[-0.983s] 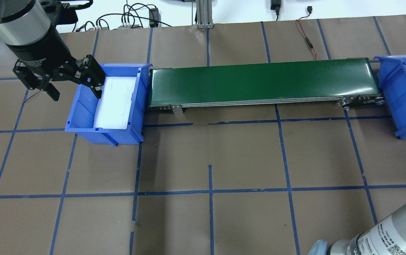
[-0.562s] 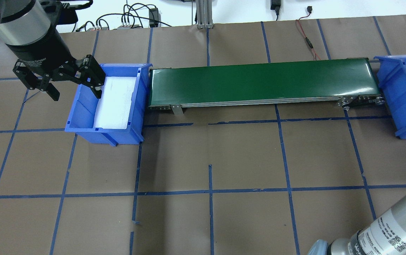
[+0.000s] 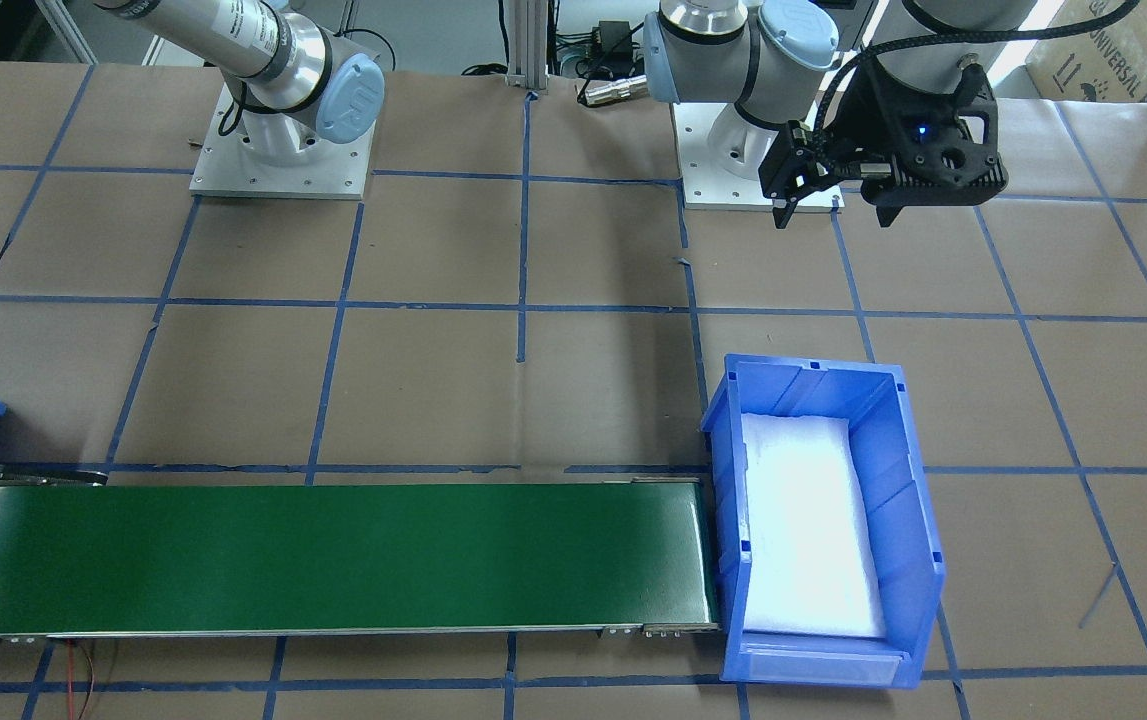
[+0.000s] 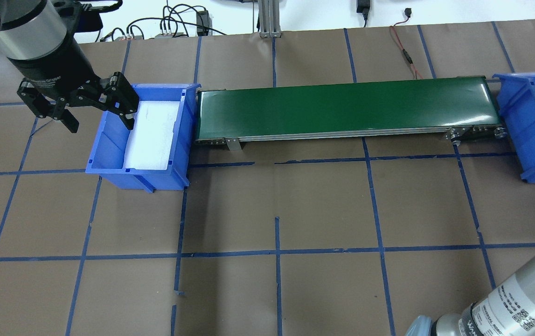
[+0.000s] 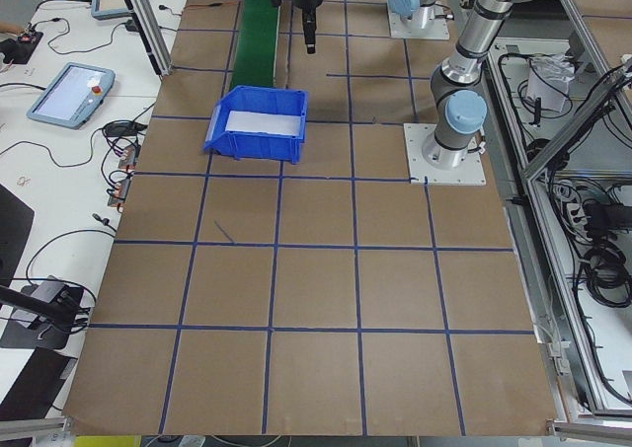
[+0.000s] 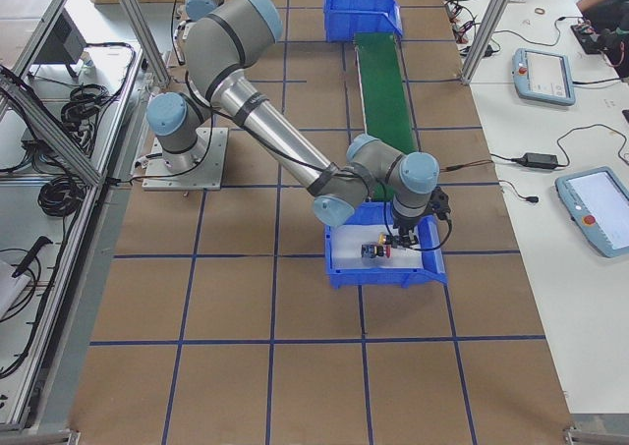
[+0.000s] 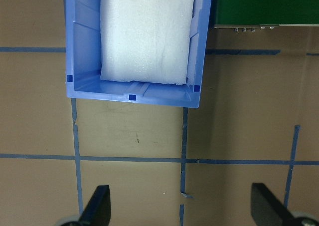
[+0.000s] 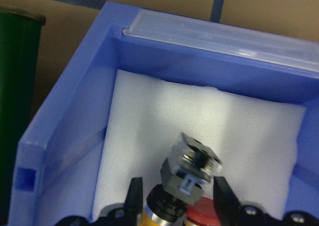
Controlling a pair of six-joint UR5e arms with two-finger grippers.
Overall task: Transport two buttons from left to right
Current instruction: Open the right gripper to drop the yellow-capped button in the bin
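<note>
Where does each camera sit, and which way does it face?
Overhead: behind the robot, looking down; left gripper, right arm.
Front-facing: across the table, facing the robot; both bases.
Exterior left: table end near left bin; left arm nearest.
Exterior right: other end; right arm over right bin.
Left wrist: down onto left bin; fingertips.
Right wrist: into right bin; fingers flank yellow button.
Shared: first two show the conveyor.
</note>
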